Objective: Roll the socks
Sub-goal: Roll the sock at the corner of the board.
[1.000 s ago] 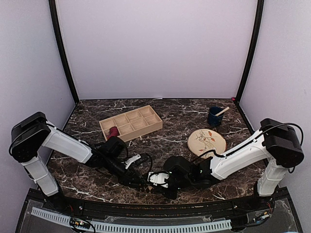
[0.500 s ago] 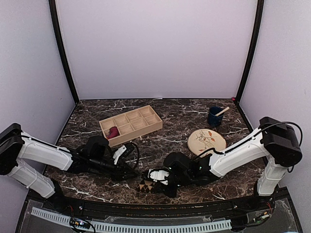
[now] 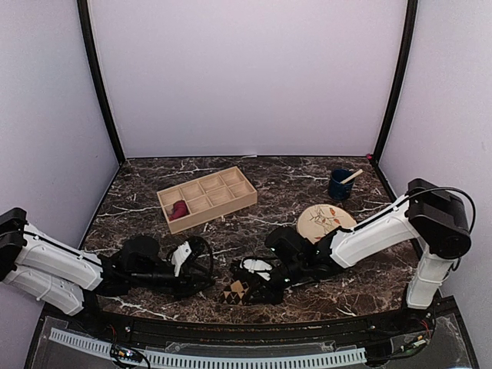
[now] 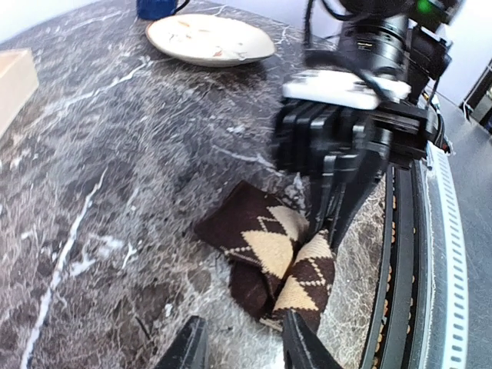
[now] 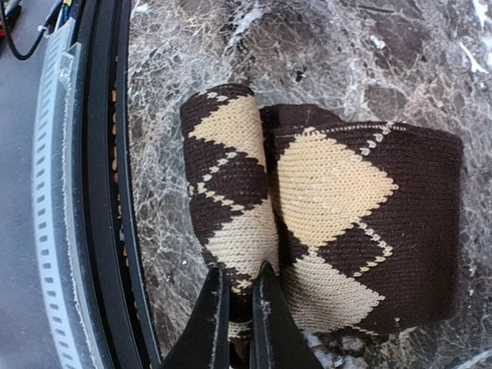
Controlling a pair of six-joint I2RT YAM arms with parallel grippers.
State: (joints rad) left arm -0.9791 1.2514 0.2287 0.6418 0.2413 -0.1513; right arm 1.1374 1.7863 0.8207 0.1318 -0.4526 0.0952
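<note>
Dark brown knit with tan argyle diamonds is what you are working on. That fabric sock (image 5: 323, 215) lies on the dark marble counter (image 3: 292, 184) close to its near edge, between the two arms. It is doubled over itself. One end is turned into a loose roll along the side nearest the edge, and a flat folded panel lies beside it. So the roll is started, not finished.

Your right pincer (image 5: 240, 269) is almost closed, its fingertips pinching the edge of the rolled part. Your left pincer (image 4: 242, 319) stands partly open and holds nothing. It hangs low over the counter just beside the sock, not touching it.

The other sock, a small maroon-red fabric bundle (image 3: 178, 209), sits in the front-row compartment at the left end of the pale wooden divided tray (image 3: 219, 212), well apart from the argyle one. From above it looks bunched up, but it is too small to tell whether it is properly rolled, and no stripes show.

I judge you are partway through the argyle sock. The flat panel needs winding into the roll, and the roll needs to hold once you let go. Whether the maroon one needs more work cannot be settled from these views.
</note>
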